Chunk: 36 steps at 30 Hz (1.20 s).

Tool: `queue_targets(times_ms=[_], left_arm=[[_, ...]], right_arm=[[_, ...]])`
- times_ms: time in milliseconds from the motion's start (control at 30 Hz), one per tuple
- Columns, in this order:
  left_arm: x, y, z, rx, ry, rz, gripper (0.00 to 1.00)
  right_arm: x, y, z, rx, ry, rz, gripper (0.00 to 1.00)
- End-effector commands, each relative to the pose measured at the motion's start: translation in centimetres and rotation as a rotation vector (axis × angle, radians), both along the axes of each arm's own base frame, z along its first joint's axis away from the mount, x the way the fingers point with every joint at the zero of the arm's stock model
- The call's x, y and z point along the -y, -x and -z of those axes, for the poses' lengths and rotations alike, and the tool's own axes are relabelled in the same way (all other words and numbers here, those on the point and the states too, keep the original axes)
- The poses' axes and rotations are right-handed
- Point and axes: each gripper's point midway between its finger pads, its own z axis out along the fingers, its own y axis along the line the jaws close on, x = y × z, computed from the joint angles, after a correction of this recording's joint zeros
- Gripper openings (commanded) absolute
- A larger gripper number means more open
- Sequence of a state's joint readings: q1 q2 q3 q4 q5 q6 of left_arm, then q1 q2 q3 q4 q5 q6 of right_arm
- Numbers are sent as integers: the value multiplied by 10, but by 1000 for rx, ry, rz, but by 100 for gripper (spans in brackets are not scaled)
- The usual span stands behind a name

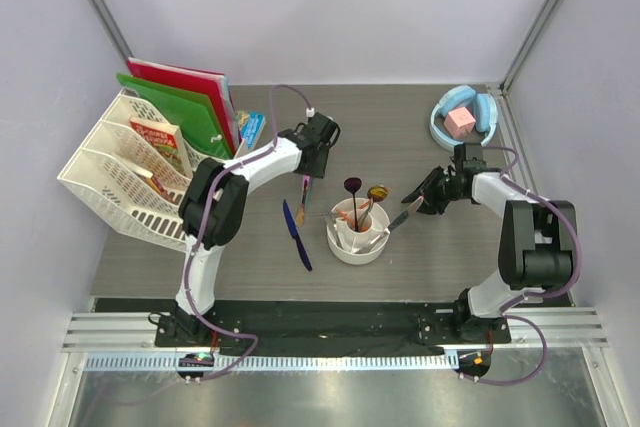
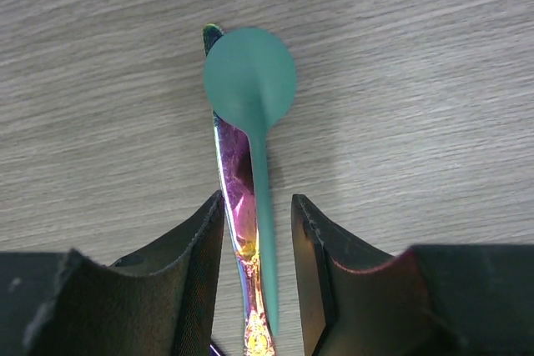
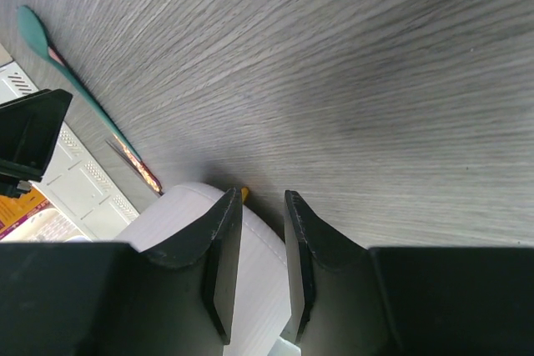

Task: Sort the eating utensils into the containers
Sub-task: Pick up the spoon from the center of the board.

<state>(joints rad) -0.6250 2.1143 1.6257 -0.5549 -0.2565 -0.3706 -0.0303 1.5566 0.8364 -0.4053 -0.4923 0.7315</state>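
Straddling teal spoon (image 2: 250,77) and rainbow knife (image 2: 232,164), left claw (image 2: 257,199) narrow, grip unclear | right claw (image 3: 260,198) narrow beside cup (image 3: 183,216), hold unclear | risk: both pieces lift together, missorted.

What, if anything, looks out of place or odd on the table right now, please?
The teal spoon lies overlapping the iridescent piece, both between the left fingers, so two utensils sit where one would be expected. The dark blue knife lies alone on the table, outside the white cup.
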Motion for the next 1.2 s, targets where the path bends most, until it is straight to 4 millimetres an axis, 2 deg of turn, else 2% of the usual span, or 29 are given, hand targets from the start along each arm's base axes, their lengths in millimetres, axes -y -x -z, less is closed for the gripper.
queue_targets(times_ms=[0, 100, 133, 200, 367, 400, 467, 500, 633, 767, 800, 833, 900, 933, 1033, 1167], left_arm=[[7, -17, -6, 24, 21, 30, 38], [10, -19, 1, 12, 21, 38, 37], [10, -18, 10, -5, 12, 43, 37], [12, -17, 16, -18, 11, 46, 35], [13, -11, 32, -60, 18, 56, 21], [13, -10, 34, -64, 19, 57, 13], [14, -6, 37, -80, 27, 64, 9], [13, -5, 38, -83, 26, 68, 3], [11, 3, 36, -90, 33, 80, 0], [10, 2, 10, -24, 69, 84, 0], [11, 0, -9, 15, 96, 87, 0], [8, 2, -13, 25, 103, 87, 0], [9, -4, -32, 79, 135, 78, 0], [8, -5, -49, 112, 156, 72, 0], [7, -9, -74, 166, 175, 53, 0], [4, -11, -94, 199, 205, 31, 0]], right_arm=[[1, -13, -7, 28, 1, -11, 32], [1, -15, -6, 28, 4, -13, 32], [1, -15, -6, 27, 4, -13, 32], [1, -16, -7, 31, 5, -15, 32], [2, -15, -10, 33, 8, -14, 32], [3, -15, -10, 32, 9, -12, 32], [3, -15, -10, 31, 9, -10, 32], [3, -15, -10, 32, 12, -12, 33], [3, -14, -11, 32, 10, -12, 32], [4, -14, -12, 35, 13, -11, 32], [3, -13, -12, 34, 12, -11, 32], [4, -14, -12, 35, 13, -11, 32], [4, -12, -10, 34, 18, -14, 32], [4, -12, -11, 34, 15, -12, 32], [4, -11, -10, 32, 16, -10, 33], [2, -9, -10, 29, 5, -3, 32]])
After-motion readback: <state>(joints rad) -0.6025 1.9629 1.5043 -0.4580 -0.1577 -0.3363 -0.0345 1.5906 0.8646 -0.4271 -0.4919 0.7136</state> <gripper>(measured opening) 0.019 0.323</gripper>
